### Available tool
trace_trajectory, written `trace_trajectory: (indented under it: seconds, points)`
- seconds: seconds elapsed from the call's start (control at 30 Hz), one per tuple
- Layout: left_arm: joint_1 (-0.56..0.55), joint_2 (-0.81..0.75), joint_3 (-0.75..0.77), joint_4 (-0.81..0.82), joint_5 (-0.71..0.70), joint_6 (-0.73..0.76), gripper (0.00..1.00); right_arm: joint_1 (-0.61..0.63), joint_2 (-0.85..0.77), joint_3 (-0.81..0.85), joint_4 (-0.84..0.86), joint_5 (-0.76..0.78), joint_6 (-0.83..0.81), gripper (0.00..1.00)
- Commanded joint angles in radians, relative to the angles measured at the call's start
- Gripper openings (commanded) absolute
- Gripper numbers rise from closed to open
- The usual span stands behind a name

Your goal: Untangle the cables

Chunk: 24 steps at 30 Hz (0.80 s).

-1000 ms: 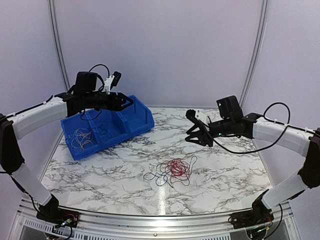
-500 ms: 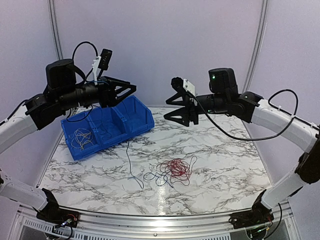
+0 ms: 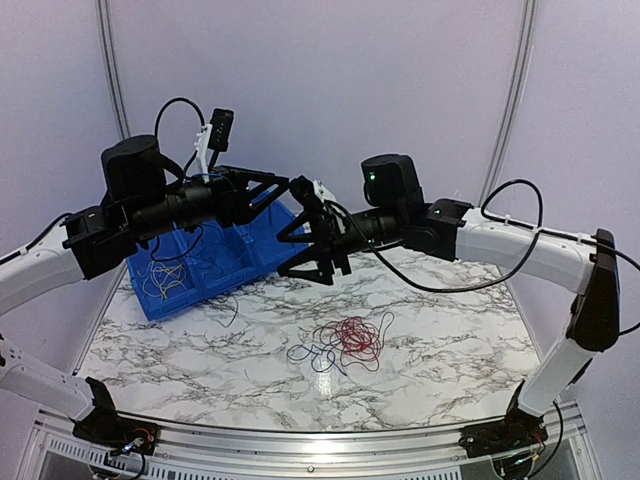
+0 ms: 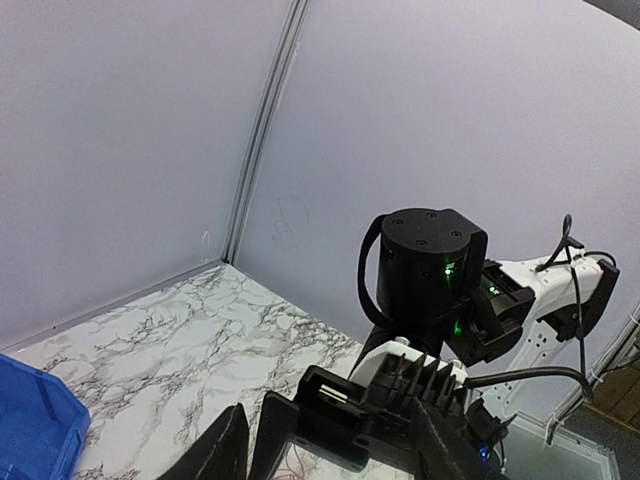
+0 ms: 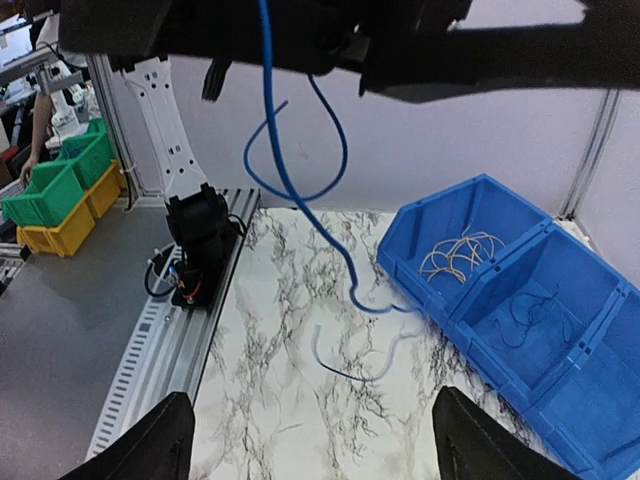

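Note:
A tangle of red and dark cables [image 3: 345, 340] lies on the marble table, in the middle near the front. My left gripper [image 3: 283, 188] is raised high beside the blue bin [image 3: 160, 300]. In the right wrist view a thin blue cable [image 5: 326, 238] hangs from the left gripper [image 5: 250, 30] in a loop, and its lower end curls down by the bin [image 5: 560, 400]. My right gripper [image 3: 293, 230] is wide open and empty, right in front of the left gripper's tip. In its own view the right gripper [image 5: 320, 440] has nothing between its fingers.
The bin holds whitish-yellow wires [image 5: 460, 250] in one compartment and dark wires [image 5: 525, 310] in another. The left arm's base [image 5: 195, 240] sits on the rail at the table's near edge. Green and yellow bins [image 5: 60, 190] stand off the table.
Both arms have risen and closed in on each other by the bin. My right gripper has swung left up to the left gripper. The hanging cable has moved left. The tangle has not moved.

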Motion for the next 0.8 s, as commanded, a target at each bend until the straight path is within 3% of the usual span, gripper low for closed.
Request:
trace_trajectory:
  seconds: [0.0,0.23,0.37,0.47,0.53,0.6,0.63,0.77]
  points:
    - [-0.042,0.006,-0.013,0.097,-0.088,-0.017,0.57,0.005,0.002,0.028,0.159,-0.075,0.142,0.84]
    - [-0.083,0.013,-0.044,0.232,-0.171,-0.112,0.57,0.006,0.028,0.037,0.263,-0.068,0.219,0.78]
    - [-0.102,0.029,-0.031,0.258,-0.188,-0.118,0.57,0.006,0.053,0.06,0.268,-0.027,0.238,0.52]
    - [-0.108,0.035,-0.028,0.263,-0.206,-0.116,0.57,0.006,0.057,0.062,0.269,-0.006,0.257,0.18]
    - [-0.111,0.033,-0.034,0.265,-0.215,-0.116,0.57,0.005,0.047,0.049,0.271,-0.001,0.258,0.03]
    - [-0.113,0.028,-0.044,0.267,-0.247,-0.115,0.57,0.005,0.031,0.031,0.283,-0.041,0.256,0.04]
    - [-0.113,0.024,-0.049,0.269,-0.256,-0.114,0.57,0.004,0.025,0.017,0.3,-0.08,0.256,0.09]
    - [-0.114,0.014,-0.061,0.276,-0.283,-0.106,0.57,0.006,0.003,-0.03,0.344,-0.207,0.255,0.47]
